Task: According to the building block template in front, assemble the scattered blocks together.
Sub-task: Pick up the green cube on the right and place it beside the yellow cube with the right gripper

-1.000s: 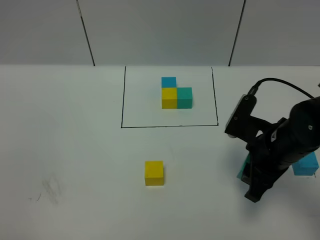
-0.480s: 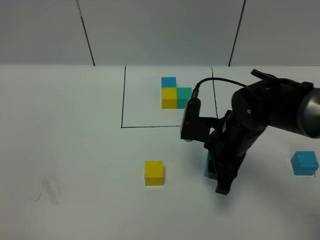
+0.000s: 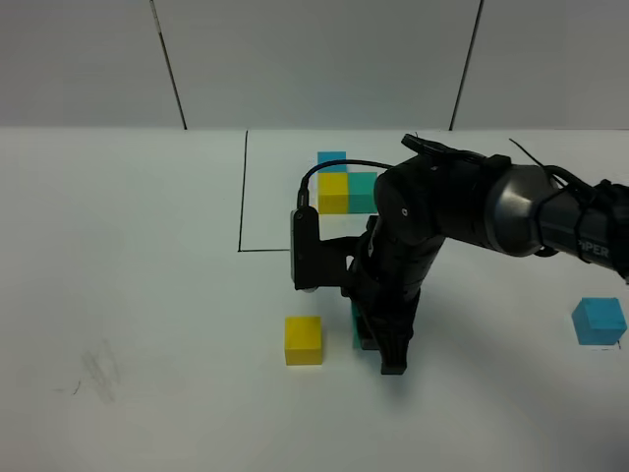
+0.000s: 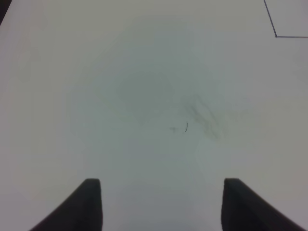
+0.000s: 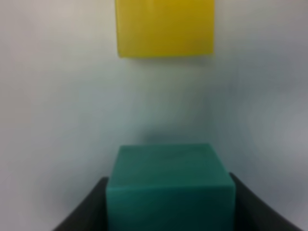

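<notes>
My right gripper (image 3: 378, 346) is clenched on the teal-green cube (image 3: 356, 326), just beside the yellow cube (image 3: 303, 339) with a gap between them. The sky-blue cube (image 3: 600, 321) lies well apart from the yellow cube, on the same side as the teal-green one. The black-framed template (image 3: 346, 187) sits beyond it. My left gripper (image 4: 164, 204) is released, with only bare table (image 4: 154, 96) between its fingers. On my right arm (image 3: 462, 211) I can read the letters "PER".

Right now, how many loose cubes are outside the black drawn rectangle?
3. The yellow cube sits near the middle; the teal-green cube is just right of it, in the right gripper; the sky blue cube sits far right.
</notes>
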`<state>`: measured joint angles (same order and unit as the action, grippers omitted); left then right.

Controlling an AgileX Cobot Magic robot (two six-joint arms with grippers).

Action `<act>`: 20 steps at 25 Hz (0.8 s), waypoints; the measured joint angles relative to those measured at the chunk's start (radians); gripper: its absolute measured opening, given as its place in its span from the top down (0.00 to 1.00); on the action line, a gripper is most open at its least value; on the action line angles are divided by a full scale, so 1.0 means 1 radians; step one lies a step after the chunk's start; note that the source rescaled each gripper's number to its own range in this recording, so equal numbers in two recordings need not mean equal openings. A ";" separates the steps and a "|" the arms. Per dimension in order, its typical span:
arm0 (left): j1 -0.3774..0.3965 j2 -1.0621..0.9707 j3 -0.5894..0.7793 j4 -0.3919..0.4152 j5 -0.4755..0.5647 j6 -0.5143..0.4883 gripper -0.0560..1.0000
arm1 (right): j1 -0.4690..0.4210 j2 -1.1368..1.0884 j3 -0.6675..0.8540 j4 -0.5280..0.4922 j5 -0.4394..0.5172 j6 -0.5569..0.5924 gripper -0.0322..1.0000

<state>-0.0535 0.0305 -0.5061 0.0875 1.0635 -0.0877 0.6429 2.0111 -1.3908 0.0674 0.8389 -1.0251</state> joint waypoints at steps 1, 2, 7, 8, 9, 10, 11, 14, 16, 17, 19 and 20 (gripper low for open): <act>0.000 0.000 0.000 0.000 0.000 0.000 0.76 | 0.002 0.004 -0.004 0.000 0.002 -0.010 0.97; 0.000 0.000 0.000 0.000 0.000 0.000 0.76 | 0.005 0.005 -0.005 0.000 0.002 -0.021 0.97; 0.000 0.000 0.000 0.000 0.000 0.000 0.76 | 0.015 0.010 -0.005 -0.001 -0.004 -0.028 0.97; 0.000 0.000 0.000 0.000 0.000 0.000 0.76 | 0.017 0.012 -0.006 -0.001 -0.012 -0.028 0.97; 0.000 0.000 0.000 0.000 0.000 0.000 0.76 | 0.020 0.012 -0.006 0.000 -0.022 -0.027 0.97; 0.000 0.000 0.000 0.000 0.000 0.000 0.76 | 0.023 0.013 -0.006 0.001 -0.029 -0.027 0.97; 0.000 0.000 0.000 0.000 0.000 0.000 0.76 | 0.024 0.013 -0.006 0.002 -0.037 -0.027 0.97; 0.000 0.000 0.000 0.000 0.000 0.000 0.76 | 0.029 0.018 -0.006 0.002 -0.044 -0.027 0.97; 0.000 0.000 0.000 0.000 0.000 0.000 0.76 | 0.031 0.024 -0.006 0.004 -0.051 -0.027 0.97; 0.000 0.000 0.000 0.000 0.000 0.000 0.76 | 0.031 0.029 -0.006 0.006 -0.052 -0.027 0.97; 0.000 0.000 0.000 0.000 0.000 0.000 0.76 | 0.031 0.038 -0.006 0.007 -0.061 -0.027 0.97; 0.000 0.000 0.000 0.000 0.000 0.000 0.76 | 0.031 0.043 -0.006 0.007 -0.067 -0.027 0.97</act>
<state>-0.0535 0.0305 -0.5061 0.0875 1.0635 -0.0877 0.6737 2.0540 -1.3966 0.0746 0.7715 -1.0523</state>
